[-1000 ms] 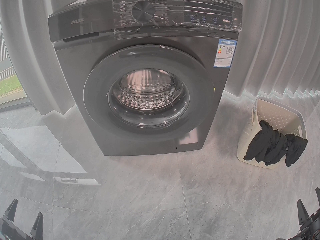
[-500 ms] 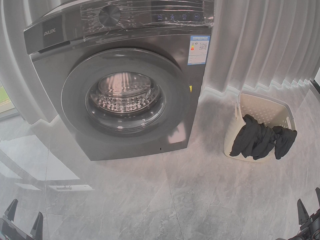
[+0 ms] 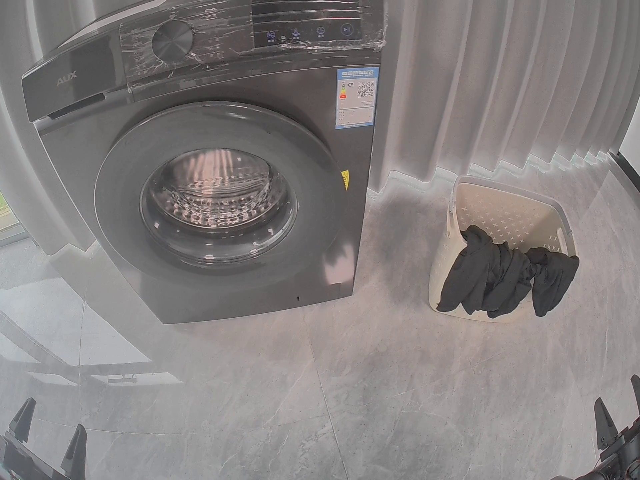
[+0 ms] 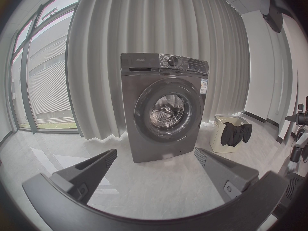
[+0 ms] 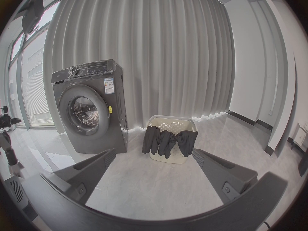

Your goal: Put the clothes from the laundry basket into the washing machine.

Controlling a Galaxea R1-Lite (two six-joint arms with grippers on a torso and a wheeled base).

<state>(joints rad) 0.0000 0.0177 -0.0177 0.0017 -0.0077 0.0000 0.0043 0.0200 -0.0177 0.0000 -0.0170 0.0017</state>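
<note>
The left gripper is closest, low down over the grey floor. Its two fingers are spread wide apart and it holds nothing. The right gripper is low on the other side. Its fingers are spread wide too, and it holds nothing. Both grippers are well away from the clothes.

Farther out on the robot's right, the laundry basket stands on the floor. It is a pale cream colour and has little holes in its walls. The clothes are black. They lie in a bunch over the near edge of the basket. Part of them hangs down the outside and part is inside.

To the left of the basket stands the washing machine. It is dark grey. There is a gap of bare floor between the two. Its round door has a glass middle and looks shut. The shiny drum shows through the glass. A round knob sits on the top panel, under clear plastic wrap.

Behind them all, a long white curtain hangs down to the floor.
</note>
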